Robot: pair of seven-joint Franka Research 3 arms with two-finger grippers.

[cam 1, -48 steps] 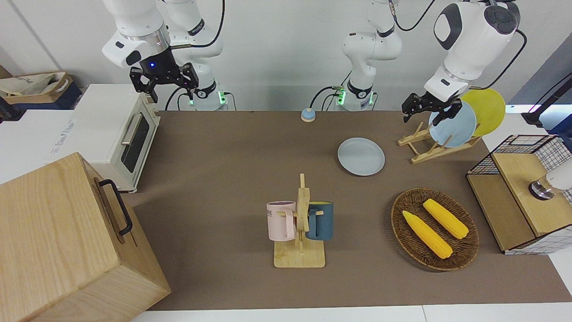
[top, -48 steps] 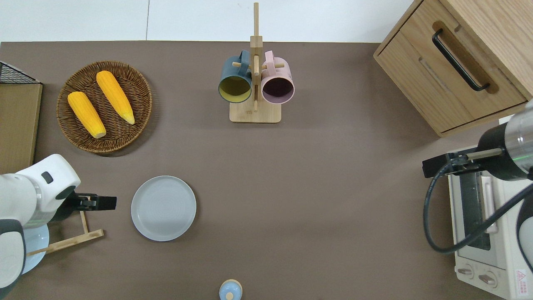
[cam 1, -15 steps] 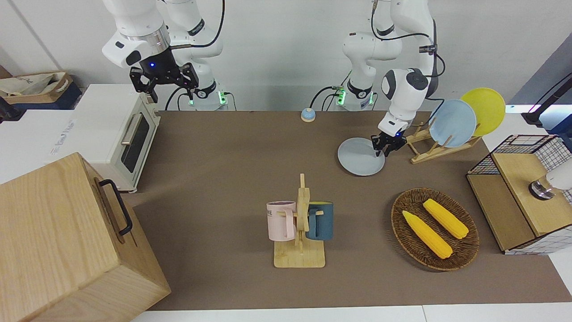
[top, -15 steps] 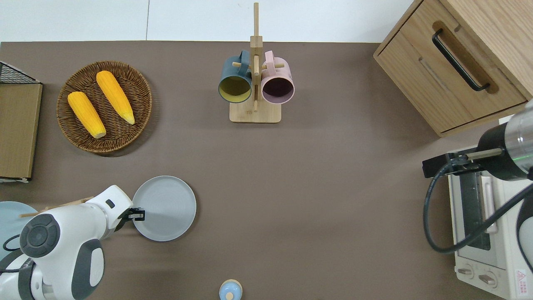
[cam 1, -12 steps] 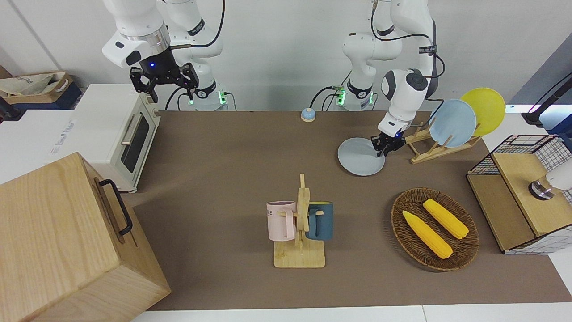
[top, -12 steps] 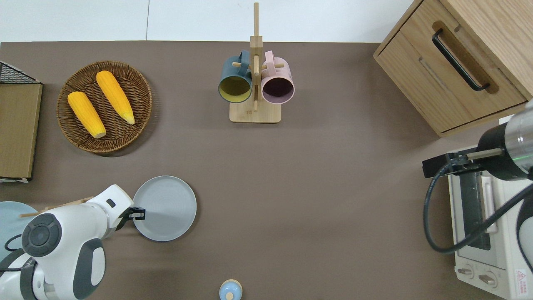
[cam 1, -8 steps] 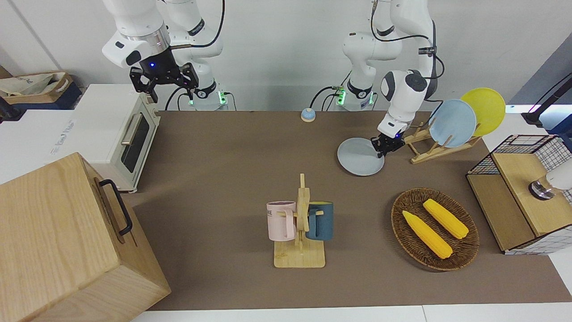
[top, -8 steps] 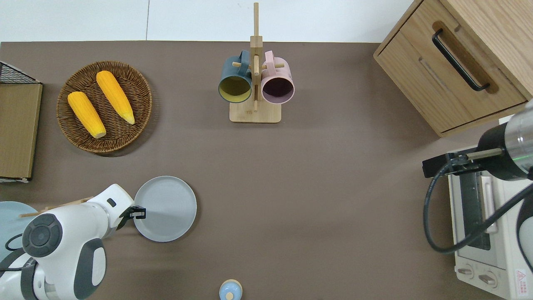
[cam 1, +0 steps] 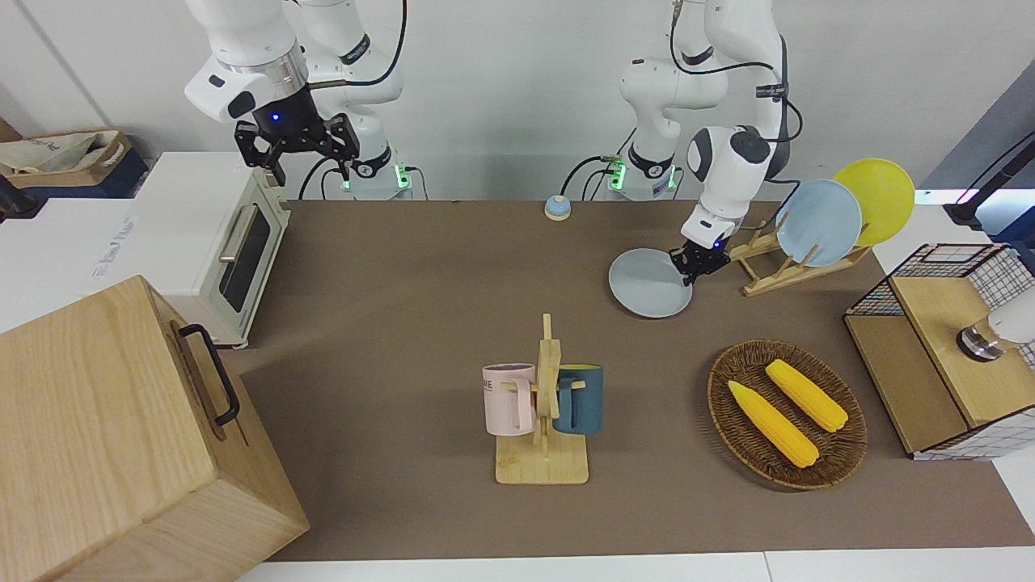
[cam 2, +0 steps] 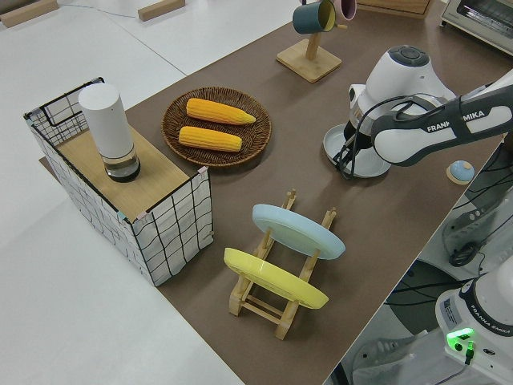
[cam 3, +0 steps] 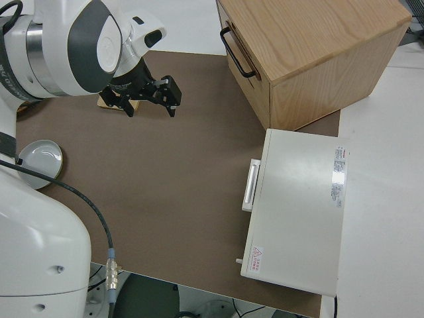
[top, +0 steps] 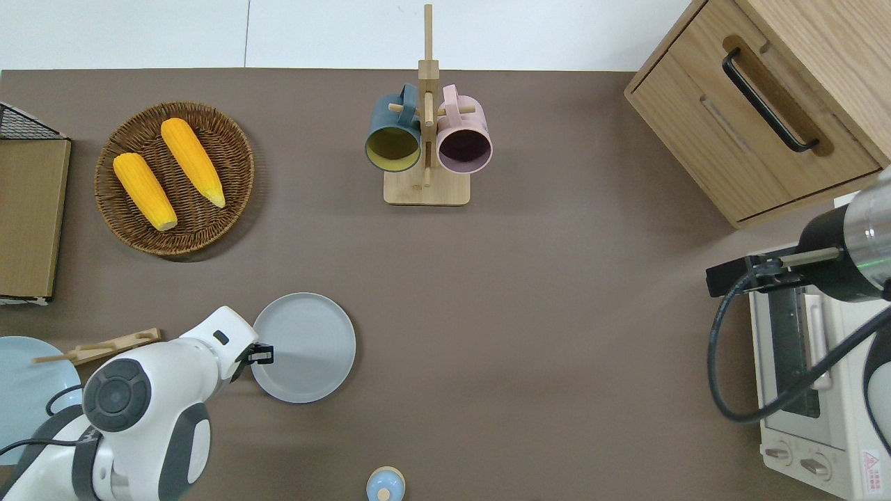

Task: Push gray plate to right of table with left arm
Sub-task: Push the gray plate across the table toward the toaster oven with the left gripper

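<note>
Fingers point(top: 264, 355) nearly closed, touching gray plate point(top: 306, 348) rim

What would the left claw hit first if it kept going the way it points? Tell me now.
The gray plate: the left claw sits low at its rim on the left arm's end side, pointing almost straight down onto it. Past the plate there is only the table top.
</note>
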